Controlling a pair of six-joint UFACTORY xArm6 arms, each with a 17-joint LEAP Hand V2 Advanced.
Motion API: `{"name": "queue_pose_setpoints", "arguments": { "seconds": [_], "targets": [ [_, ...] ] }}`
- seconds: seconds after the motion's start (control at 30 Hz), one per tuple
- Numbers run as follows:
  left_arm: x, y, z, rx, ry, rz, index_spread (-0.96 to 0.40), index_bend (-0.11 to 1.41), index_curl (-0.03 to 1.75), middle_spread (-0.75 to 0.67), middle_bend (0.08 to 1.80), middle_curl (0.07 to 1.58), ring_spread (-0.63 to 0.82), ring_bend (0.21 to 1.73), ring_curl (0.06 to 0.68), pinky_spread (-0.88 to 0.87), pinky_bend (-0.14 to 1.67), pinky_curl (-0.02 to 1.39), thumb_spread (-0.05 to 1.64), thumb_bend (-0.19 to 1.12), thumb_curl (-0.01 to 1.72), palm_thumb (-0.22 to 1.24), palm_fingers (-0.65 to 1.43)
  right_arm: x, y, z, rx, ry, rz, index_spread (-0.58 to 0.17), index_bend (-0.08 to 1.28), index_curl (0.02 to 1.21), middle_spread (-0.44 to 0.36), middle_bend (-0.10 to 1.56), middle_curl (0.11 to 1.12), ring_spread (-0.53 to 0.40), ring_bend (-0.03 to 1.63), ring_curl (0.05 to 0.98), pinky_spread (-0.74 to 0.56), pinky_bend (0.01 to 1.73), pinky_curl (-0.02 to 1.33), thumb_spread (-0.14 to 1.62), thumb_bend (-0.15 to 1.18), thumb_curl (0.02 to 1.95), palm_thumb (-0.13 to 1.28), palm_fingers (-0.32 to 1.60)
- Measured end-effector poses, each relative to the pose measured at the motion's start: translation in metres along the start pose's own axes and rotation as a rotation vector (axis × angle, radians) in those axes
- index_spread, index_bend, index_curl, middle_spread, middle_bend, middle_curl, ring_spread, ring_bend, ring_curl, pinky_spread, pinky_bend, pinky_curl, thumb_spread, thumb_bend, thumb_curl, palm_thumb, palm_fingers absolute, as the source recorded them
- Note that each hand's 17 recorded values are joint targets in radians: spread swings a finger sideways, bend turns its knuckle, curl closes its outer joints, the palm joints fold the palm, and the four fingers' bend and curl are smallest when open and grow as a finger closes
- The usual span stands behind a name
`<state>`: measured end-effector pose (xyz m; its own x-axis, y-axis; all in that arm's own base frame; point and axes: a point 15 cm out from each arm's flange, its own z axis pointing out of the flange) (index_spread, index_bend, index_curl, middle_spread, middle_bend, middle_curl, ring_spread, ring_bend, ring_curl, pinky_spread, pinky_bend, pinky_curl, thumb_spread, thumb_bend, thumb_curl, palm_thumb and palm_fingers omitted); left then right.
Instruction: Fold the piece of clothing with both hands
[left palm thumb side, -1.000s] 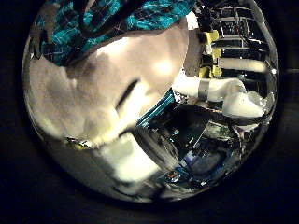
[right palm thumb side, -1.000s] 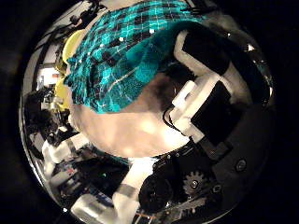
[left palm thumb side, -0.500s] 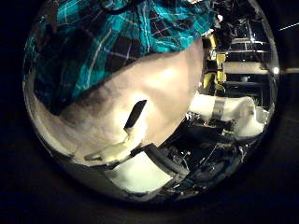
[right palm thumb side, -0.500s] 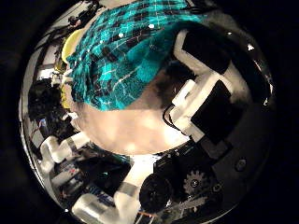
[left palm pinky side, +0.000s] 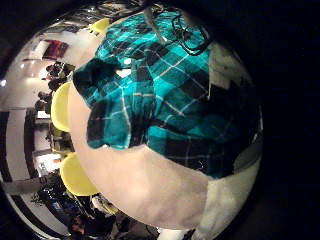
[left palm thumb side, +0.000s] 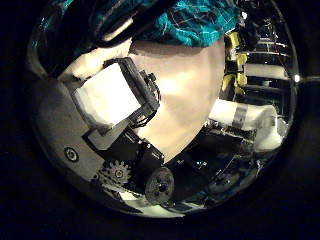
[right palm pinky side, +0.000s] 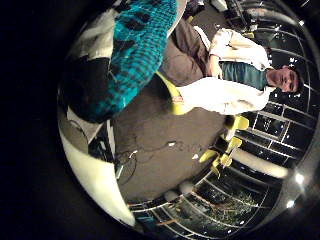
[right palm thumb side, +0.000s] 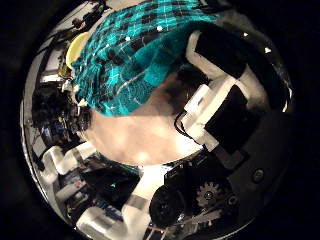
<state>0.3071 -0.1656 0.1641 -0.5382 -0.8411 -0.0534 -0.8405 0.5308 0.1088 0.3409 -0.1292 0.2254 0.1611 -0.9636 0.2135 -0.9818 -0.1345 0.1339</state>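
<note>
A teal and black checked shirt (left palm pinky side: 165, 95) lies bunched on a pale table (left palm pinky side: 150, 195) in the left little finger side palm view. In the left thumb side palm view my left hand (left palm thumb side: 115, 100) has its fingers curled, reaching to the shirt's edge (left palm thumb side: 190, 15). In the right thumb side palm view my right hand (right palm thumb side: 215, 85) has curled fingers whose tips meet the folded edge of the shirt (right palm thumb side: 135, 55). The right little finger side palm view shows the shirt (right palm pinky side: 130, 50) close by, at the table's edge.
Yellow chairs (left palm pinky side: 62, 105) stand beyond the table. A white arm (left palm thumb side: 250, 118) crosses past the table's far side in the left thumb side palm view. Bare table (right palm thumb side: 150, 135) lies below the shirt. The floor (right palm pinky side: 160, 140) shows past the table edge.
My left hand's fingers have curled in close before the palm and its view has held nearly steady, with the shirt at the picture's edge. The right hand's view has barely shifted.
</note>
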Motion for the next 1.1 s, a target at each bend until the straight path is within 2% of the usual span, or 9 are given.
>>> {"name": "queue_pose_setpoints", "arguments": {
  "seconds": [0.37, 0.5, 0.67, 0.8, 0.97, 1.1],
  "targets": [
    [-0.003, 0.038, -0.071, 0.035, 0.035, -0.002, -0.64, 0.38, 0.74, -0.59, 0.93, 0.63, -0.58, 1.01, 0.422, -0.71, 1.00, 0.60, 1.04, -0.02, 0.30, 0.58, 1.16, 0.003, 0.004, -0.021, 0.057, -0.018, 0.000, -0.408, 0.81, 1.02, -0.177, 1.20, 0.82, -0.246, 1.31, 0.729, -0.28, 1.19, 0.92, 1.37, -0.01, 0.52, 0.91, 0.99],
    [-0.015, 0.036, -0.105, 0.072, 0.035, -0.025, -0.66, 0.37, 0.75, -0.59, 0.93, 0.63, -0.58, 1.02, 0.428, -0.71, 1.01, 0.59, 1.04, -0.02, 0.29, 0.58, 1.16, -0.005, 0.010, -0.029, 0.046, -0.048, -0.009, -0.413, 0.78, 1.03, -0.172, 1.19, 0.80, -0.244, 1.29, 0.716, -0.29, 1.16, 0.91, 1.37, -0.01, 0.52, 0.90, 1.02],
    [-0.051, 0.012, -0.149, 0.141, 0.021, -0.089, -0.67, 0.36, 0.77, -0.59, 0.94, 0.62, -0.58, 1.01, 0.433, -0.71, 1.01, 0.58, 1.04, -0.02, 0.29, 0.58, 1.16, -0.007, -0.011, -0.055, 0.098, -0.040, -0.025, -0.418, 0.75, 1.03, -0.170, 1.16, 0.79, -0.242, 1.27, 0.704, -0.29, 1.14, 0.91, 1.36, -0.01, 0.52, 0.91, 1.05],
    [-0.094, -0.015, -0.167, 0.157, 0.005, -0.153, -0.68, 0.35, 0.78, -0.58, 0.95, 0.62, -0.58, 1.01, 0.437, -0.71, 1.01, 0.58, 1.04, -0.02, 0.29, 0.58, 1.16, 0.000, -0.043, -0.077, 0.133, -0.053, -0.014, -0.421, 0.73, 1.04, -0.163, 1.15, 0.78, -0.241, 1.26, 0.698, -0.30, 1.12, 0.91, 1.36, 0.00, 0.52, 0.92, 1.07],
    [-0.128, -0.060, -0.169, 0.167, -0.007, -0.194, -0.69, 0.34, 0.80, -0.58, 0.96, 0.62, -0.58, 1.01, 0.439, -0.71, 1.02, 0.57, 1.05, -0.02, 0.28, 0.58, 1.16, 0.006, -0.095, -0.090, 0.138, -0.092, -0.003, -0.426, 0.72, 1.05, -0.156, 1.15, 0.78, -0.242, 1.26, 0.693, -0.30, 1.11, 0.92, 1.35, 0.00, 0.52, 0.93, 1.08],
    [-0.156, -0.096, -0.159, 0.161, -0.031, -0.216, -0.69, 0.33, 0.81, -0.58, 0.96, 0.61, -0.58, 1.01, 0.442, -0.71, 1.02, 0.57, 1.05, -0.02, 0.28, 0.58, 1.16, 0.008, -0.141, -0.095, 0.137, -0.103, 0.006, -0.430, 0.72, 1.05, -0.153, 1.15, 0.78, -0.243, 1.27, 0.692, -0.29, 1.11, 0.92, 1.35, -0.01, 0.53, 0.94, 1.08]
  ]
}}
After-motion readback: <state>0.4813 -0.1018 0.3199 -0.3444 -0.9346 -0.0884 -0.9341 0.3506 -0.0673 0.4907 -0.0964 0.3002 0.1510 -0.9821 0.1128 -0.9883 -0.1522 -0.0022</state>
